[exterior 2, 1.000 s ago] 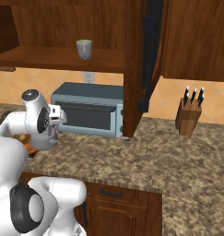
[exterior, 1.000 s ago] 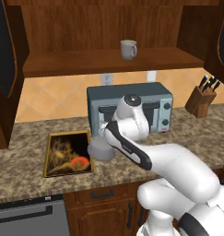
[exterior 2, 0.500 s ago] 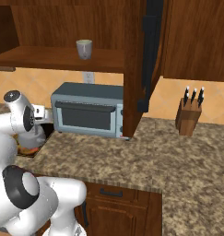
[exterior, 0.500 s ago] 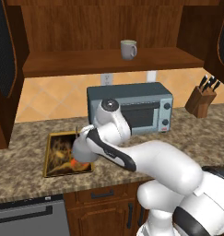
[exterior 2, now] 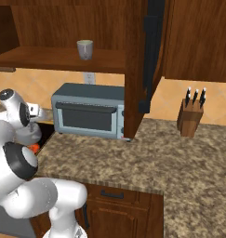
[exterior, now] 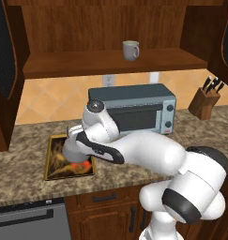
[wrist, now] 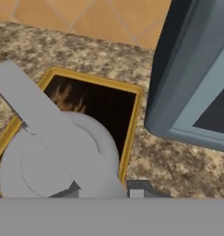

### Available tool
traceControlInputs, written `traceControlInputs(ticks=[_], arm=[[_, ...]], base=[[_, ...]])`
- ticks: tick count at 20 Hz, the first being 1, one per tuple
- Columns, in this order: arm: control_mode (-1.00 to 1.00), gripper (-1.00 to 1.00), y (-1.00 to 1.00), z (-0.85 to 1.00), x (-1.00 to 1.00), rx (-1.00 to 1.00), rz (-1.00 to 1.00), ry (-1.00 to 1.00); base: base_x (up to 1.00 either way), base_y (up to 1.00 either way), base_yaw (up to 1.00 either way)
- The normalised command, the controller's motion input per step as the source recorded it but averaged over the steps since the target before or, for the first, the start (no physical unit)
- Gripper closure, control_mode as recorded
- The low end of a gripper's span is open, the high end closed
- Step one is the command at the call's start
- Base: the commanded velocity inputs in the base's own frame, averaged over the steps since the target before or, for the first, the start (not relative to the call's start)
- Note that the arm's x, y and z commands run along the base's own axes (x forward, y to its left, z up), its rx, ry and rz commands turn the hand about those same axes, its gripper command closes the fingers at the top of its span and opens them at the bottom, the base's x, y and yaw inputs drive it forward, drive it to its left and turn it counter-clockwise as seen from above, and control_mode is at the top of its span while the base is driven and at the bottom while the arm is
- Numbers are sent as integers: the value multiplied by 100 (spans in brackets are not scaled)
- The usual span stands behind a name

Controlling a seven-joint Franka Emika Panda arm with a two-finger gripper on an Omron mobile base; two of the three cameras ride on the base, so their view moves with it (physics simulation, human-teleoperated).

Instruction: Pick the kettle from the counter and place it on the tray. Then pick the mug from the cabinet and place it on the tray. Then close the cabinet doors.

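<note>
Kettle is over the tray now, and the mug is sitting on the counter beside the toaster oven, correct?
Not quite. The mug stands on the cabinet shelf above the toaster oven, as the left base view shows. The kettle is over the tray.

Grey kettle (wrist: 58, 156); gold-rimmed dark tray (wrist: 132, 120); brown-beige speckled counter (exterior: 21, 187).

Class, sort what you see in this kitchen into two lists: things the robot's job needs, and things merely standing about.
Job: kettle, held in the gripper over the tray; mug on the cabinet shelf; cabinet doors, open; counter.

Standing about: toaster oven; knife block; wall sockets.
</note>
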Motion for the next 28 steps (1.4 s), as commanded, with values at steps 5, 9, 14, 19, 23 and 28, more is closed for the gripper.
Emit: traceControlInputs(ticks=[5, 9, 14, 19, 23, 28], arm=[[-100, 100, 20, 0, 33, 0, 0, 0], [-100, 100, 21, 0, 35, 0, -1, 0], [-100, 100, 27, -6, 27, 0, -2, 0], [-100, 100, 19, -11, 22, 0, -1, 0], [-100, 100, 16, -13, 20, 0, -2, 0], [-100, 100, 8, -7, 28, 0, -3, 0]], base=[[0, 0, 0], [0, 0, 0], [0, 0, 0], [0, 0, 0], [0, 0, 0], [0, 0, 0]])
